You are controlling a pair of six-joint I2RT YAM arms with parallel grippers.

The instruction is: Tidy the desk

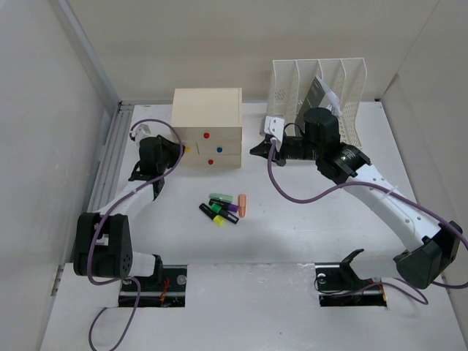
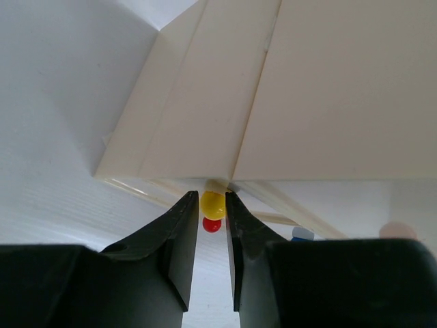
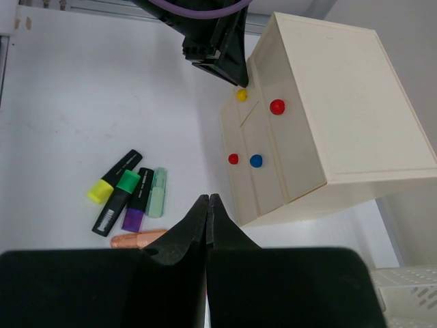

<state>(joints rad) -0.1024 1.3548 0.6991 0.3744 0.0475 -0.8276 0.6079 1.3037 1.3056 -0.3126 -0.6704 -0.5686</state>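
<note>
Desk (image 1: 292, 241) looks barely organized: left gripper (image 2: 212, 198) stands parted around the drawer box's (image 1: 207, 126) yellow knob (image 3: 241, 94), while highlighters (image 1: 223, 210) lie loose near the closed, empty right gripper (image 3: 207, 201).

My desk (image 1: 292, 234) is a matt white top, and close up it shows a faint, fine grain. Along its left edge runs a rail (image 1: 108, 157) of bare ribbed aluminium with a dull sheen. The drawer box (image 1: 207, 110) near the far edge looks like pale wood, smooth and matt. Its yellow knob (image 2: 212, 205) and a red knob (image 2: 212, 225) are glossy, each catching a small highlight. The highlighters (image 1: 221, 208) are smooth plastic. The file rack (image 1: 292, 80) at the far right corner is white perforated plastic. My left tool (image 2: 209, 202) and right tool (image 3: 207, 201) are matt black plastic. The purple cable (image 1: 292, 191) has a smooth, slightly shiny sheath.
</note>
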